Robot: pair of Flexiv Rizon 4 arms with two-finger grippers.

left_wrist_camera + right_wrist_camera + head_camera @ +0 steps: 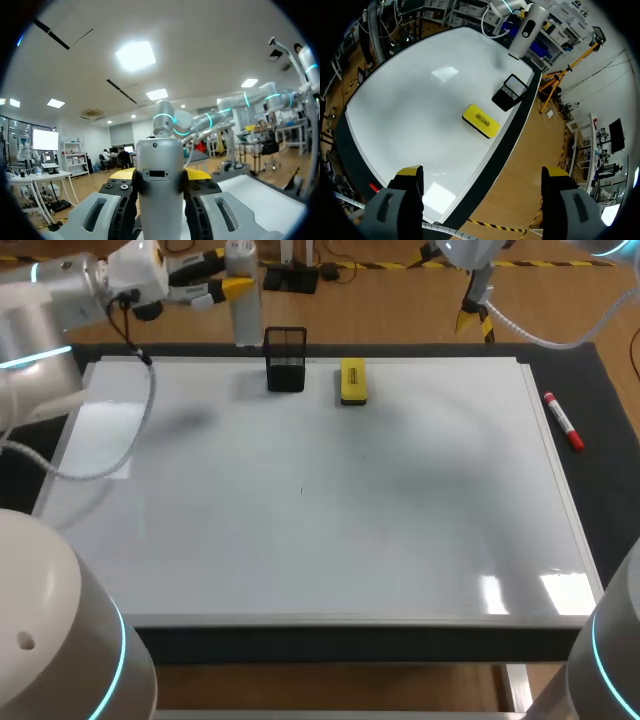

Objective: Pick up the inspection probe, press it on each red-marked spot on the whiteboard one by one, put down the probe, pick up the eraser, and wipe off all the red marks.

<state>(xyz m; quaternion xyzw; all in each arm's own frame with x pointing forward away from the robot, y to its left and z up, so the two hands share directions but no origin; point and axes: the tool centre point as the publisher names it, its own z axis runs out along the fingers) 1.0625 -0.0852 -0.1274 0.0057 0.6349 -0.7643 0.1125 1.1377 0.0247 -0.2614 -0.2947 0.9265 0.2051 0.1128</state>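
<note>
The left gripper point(160, 174) was clamped on the grey inspection probe point(243, 300), holding it roughly upright at the whiteboard's point(400, 520) far edge, just left of the black mesh holder point(286, 361). I judged it was being moved, not pressed down, and I could make out no red marks on the board. The yellow eraser point(353, 381) lay just right of the holder, seemingly parked for the wiping step. The right gripper point(482, 175) hung beyond the far right corner, fingers spread wide on nothing, probably to keep clear.
</note>
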